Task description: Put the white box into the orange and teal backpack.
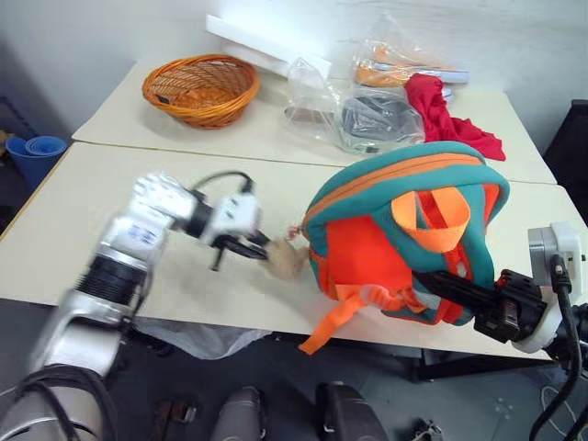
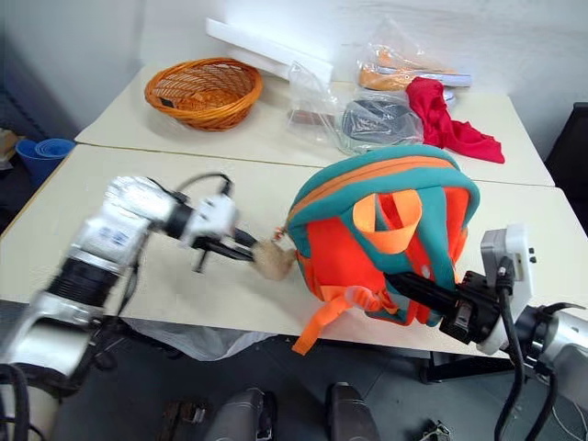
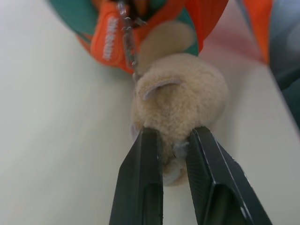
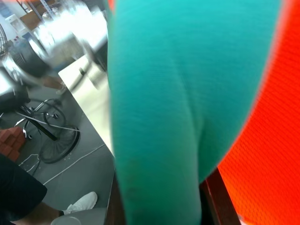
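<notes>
The orange and teal backpack (image 1: 367,248) stands near the table's front edge, straps facing me. Its beige plush ball (image 1: 287,260) hangs by a small chain on its left side and is held up off the tabletop. My left gripper (image 1: 262,250) reaches in from the left. In the left wrist view its black fingers (image 3: 145,154) are shut on the near end of the plush ball (image 3: 183,93). My right gripper (image 1: 432,280) comes from the right, shut on a teal padded strap (image 4: 159,93) low on the backpack's front. The white box is out of view.
An orange wicker basket (image 1: 200,87) and a long white foam slab (image 1: 266,46) sit at the back left. Clear plastic bags (image 1: 367,115) and a red cloth (image 1: 446,115) lie behind the backpack. Blue cups (image 1: 35,152) stand on the floor to the left.
</notes>
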